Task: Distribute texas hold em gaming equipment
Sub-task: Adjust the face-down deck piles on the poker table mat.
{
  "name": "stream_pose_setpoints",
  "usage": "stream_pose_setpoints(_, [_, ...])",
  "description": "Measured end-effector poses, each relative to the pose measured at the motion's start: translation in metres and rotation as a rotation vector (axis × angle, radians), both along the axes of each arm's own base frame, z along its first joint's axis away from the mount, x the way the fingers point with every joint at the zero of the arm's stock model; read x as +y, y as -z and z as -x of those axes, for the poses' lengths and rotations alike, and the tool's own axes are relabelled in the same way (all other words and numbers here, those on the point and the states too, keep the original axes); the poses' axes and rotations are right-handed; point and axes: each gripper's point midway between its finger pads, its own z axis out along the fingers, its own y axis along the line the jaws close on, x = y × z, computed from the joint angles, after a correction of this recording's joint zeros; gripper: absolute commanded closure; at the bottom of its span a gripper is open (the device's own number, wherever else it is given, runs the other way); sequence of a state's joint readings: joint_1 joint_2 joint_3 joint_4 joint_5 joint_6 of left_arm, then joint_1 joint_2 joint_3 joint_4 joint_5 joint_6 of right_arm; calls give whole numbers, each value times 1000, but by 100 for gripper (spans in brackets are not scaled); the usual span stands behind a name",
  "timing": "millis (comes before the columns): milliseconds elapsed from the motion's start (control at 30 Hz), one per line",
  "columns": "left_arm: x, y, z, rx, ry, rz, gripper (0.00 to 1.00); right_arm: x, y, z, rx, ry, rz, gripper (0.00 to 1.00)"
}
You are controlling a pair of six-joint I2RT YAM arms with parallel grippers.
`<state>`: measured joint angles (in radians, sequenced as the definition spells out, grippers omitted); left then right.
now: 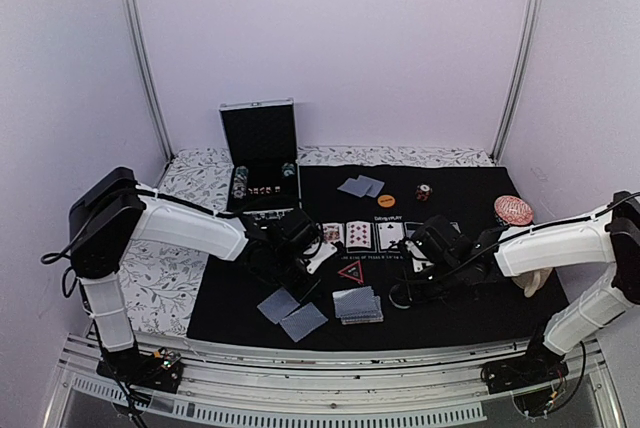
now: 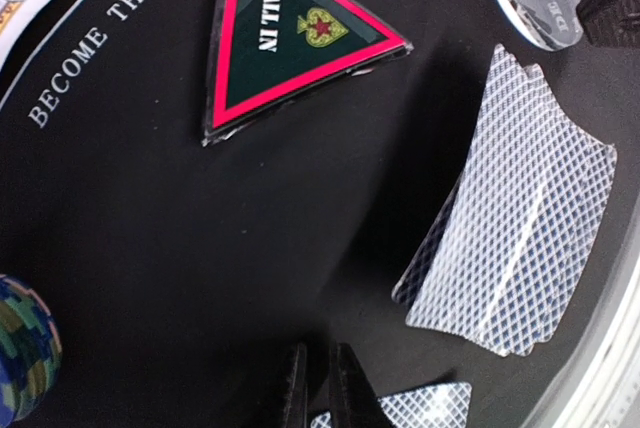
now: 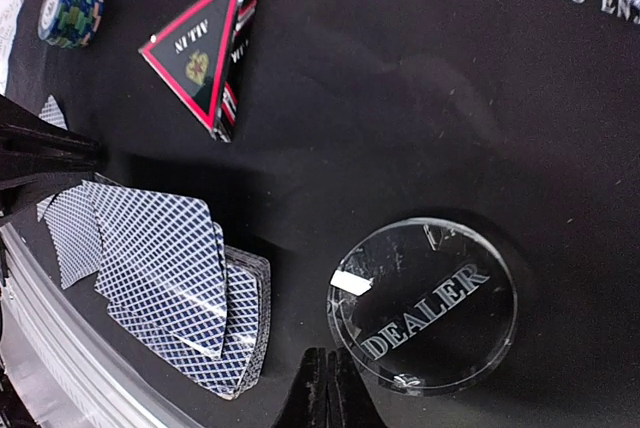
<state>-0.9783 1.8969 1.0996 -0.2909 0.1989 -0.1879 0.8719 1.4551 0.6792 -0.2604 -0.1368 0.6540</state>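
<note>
Directly ahead of the right gripper [image 3: 327, 376], at or against its tips, the clear dealer disc [image 3: 425, 303] lies flat on the black mat [image 3: 480, 128]. I read this gripper as closed, with nothing between its fingers. To its left sits the card deck [image 3: 175, 288], its top cards fanned. Farther out are the red triangle marker [image 3: 200, 48] and a chip stack [image 3: 70, 13].

The left gripper [image 2: 318, 373] has its fingers almost together. A card corner [image 2: 425, 406] shows beside them, and I cannot tell whether it is pinched.

Step in hand, in my judgement: placing the disc. The next move calls for opening the fingers across the disc's rim, which looks thin and likely slippery.
</note>
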Motion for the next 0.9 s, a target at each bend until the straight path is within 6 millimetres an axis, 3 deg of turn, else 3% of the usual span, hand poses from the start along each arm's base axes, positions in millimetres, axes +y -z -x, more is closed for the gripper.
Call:
stream_pose_setpoints(367, [-9,1,1,-8,27,4,89,11,22,9,56,-4,-3,97])
stream_pose_setpoints(900, [-27,0,14,-5,87,19,89,33,21,4,44,-19,-106,97])
